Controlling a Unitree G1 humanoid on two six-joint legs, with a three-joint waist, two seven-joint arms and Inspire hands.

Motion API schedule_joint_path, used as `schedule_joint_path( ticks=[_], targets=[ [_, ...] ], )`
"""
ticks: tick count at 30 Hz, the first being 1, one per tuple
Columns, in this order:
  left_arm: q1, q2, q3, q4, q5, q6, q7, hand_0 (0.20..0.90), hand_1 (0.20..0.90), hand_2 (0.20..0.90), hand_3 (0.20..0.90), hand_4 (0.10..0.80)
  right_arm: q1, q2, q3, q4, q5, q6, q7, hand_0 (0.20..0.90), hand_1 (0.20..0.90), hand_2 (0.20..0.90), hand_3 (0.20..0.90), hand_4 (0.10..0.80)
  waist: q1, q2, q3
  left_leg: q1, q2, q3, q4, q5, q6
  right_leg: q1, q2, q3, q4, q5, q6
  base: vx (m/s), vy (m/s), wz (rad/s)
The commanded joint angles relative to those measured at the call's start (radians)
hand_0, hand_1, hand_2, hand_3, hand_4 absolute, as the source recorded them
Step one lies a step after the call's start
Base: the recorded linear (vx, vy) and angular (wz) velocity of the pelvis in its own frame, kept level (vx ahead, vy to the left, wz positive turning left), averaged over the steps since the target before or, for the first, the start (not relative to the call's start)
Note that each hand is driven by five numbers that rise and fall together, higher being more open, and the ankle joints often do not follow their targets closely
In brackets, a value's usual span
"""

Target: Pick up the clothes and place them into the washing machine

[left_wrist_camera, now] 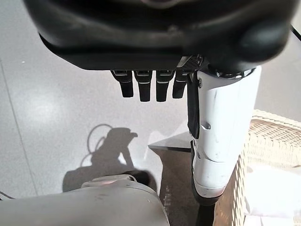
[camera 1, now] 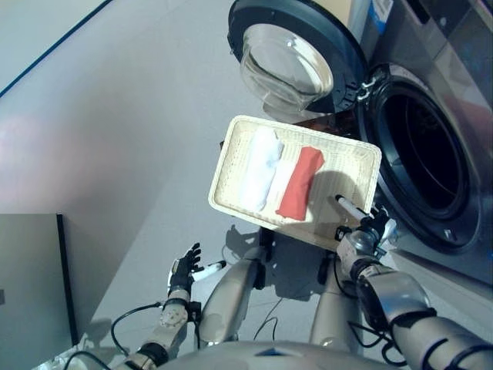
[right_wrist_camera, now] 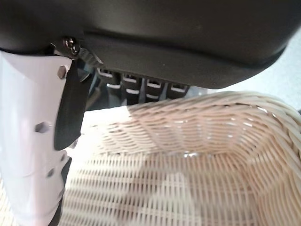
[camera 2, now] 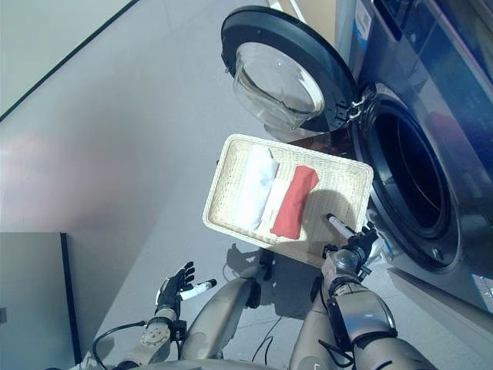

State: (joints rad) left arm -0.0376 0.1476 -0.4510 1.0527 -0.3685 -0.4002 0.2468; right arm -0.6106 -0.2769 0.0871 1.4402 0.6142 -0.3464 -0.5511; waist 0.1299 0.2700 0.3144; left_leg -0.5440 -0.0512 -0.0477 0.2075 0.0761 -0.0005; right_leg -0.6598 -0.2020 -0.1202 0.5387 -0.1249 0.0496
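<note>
2 cloths in basket [camera 1: 362, 158]: white cloth [camera 1: 259, 167] and red cloth [camera 1: 300, 182] side by side, with a gap between them. Basket sits just before washer [camera 1: 431, 131], door [camera 1: 289, 58] swung wide. My right hand [camera 1: 360, 233] over basket's near corner, fingers relaxed, straight above weave, holding nothing. My left hand [camera 1: 183, 271] low over floor, well apart from basket, fingers straight, empty.
</note>
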Motion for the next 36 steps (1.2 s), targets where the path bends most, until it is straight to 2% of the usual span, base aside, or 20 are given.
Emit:
schedule_joint_path(
  ticks=[1,5,9,12,13,25,29,36],
  targets=[
    [0.003,0.001,-0.005,0.039,0.006,-0.019,0.041,0.9,0.9,0.9,0.9,0.8,-0.059,-0.016,0.0,0.008,-0.019,-0.009,-0.021,0.543,0.543,0.543,0.543,0.545,0.041,0.006,0.012,-0.081,-0.056,0.045,0.073,-0.032,-0.002,0.042,0.004,0.034,-0.147,0.111,0.001,0.009,-0.01,0.11],
    [0.003,0.002,-0.008,0.031,0.007,-0.019,0.042,0.9,0.9,0.9,0.9,0.8,-0.063,-0.012,0.004,0.004,-0.022,-0.008,-0.027,0.557,0.557,0.557,0.557,0.555,0.042,0.006,0.017,-0.091,-0.058,0.044,0.078,-0.033,-0.002,0.032,0.003,0.034,-0.141,0.11,-0.001,0.002,0.0,0.03],
    [-0.002,-0.001,-0.007,0.031,0.005,-0.019,0.045,0.9,0.9,0.9,0.9,0.8,-0.067,-0.017,0.01,0.015,-0.028,-0.004,-0.027,0.499,0.499,0.499,0.499,0.514,0.044,0.011,0.022,-0.106,-0.061,0.044,0.085,-0.035,0.001,0.015,0.003,0.037,-0.13,0.106,-0.003,0.0,0.008,0.03],
    [-0.003,0.0,-0.008,0.024,0.003,-0.019,0.046,0.9,0.9,0.9,0.9,0.8,-0.075,-0.029,0.012,0.016,-0.044,0.002,-0.04,0.373,0.373,0.373,0.373,0.424,0.046,0.019,0.028,-0.117,-0.063,0.044,0.092,-0.034,0.0,0.003,0.001,0.039,-0.122,0.105,-0.004,0.0,0.0,0.0],
    [-0.002,-0.001,-0.008,0.023,0.003,-0.019,0.046,0.9,0.9,0.9,0.9,0.8,-0.076,-0.032,0.015,0.017,-0.05,0.003,-0.044,0.203,0.203,0.203,0.203,0.302,0.046,0.02,0.028,-0.118,-0.063,0.044,0.092,-0.034,0.001,0.001,0.001,0.04,-0.121,0.104,-0.004,0.0,0.0,0.0],
    [0.031,0.022,-0.025,-0.055,0.029,-0.022,0.051,0.9,0.9,0.9,0.9,0.8,-0.167,-0.124,0.004,0.056,-0.079,0.022,-0.077,0.2,0.2,0.2,0.2,0.3,0.069,0.045,0.017,-0.119,-0.074,0.045,0.086,-0.037,0.004,-0.004,-0.007,0.047,-0.114,0.1,-0.001,0.0,0.0,0.0],
    [0.042,0.035,-0.031,-0.069,0.033,-0.021,0.051,0.9,0.9,0.9,0.9,0.8,-0.232,-0.19,0.01,0.065,-0.098,0.033,-0.103,0.2,0.2,0.2,0.2,0.3,0.077,0.054,0.013,-0.12,-0.075,0.048,0.083,-0.037,0.004,-0.009,-0.008,0.049,-0.111,0.098,-0.001,0.0,0.0,0.0],
    [0.063,0.043,-0.03,-0.094,0.033,-0.021,0.047,0.9,0.9,0.9,0.9,0.8,-0.288,-0.257,0.027,0.069,-0.136,0.051,-0.121,0.2,0.2,0.2,0.2,0.3,0.079,0.059,0.014,-0.117,-0.075,0.051,0.079,-0.034,0.004,-0.01,-0.008,0.059,-0.112,0.099,0.0,0.016,0.008,0.04]
  ],
)
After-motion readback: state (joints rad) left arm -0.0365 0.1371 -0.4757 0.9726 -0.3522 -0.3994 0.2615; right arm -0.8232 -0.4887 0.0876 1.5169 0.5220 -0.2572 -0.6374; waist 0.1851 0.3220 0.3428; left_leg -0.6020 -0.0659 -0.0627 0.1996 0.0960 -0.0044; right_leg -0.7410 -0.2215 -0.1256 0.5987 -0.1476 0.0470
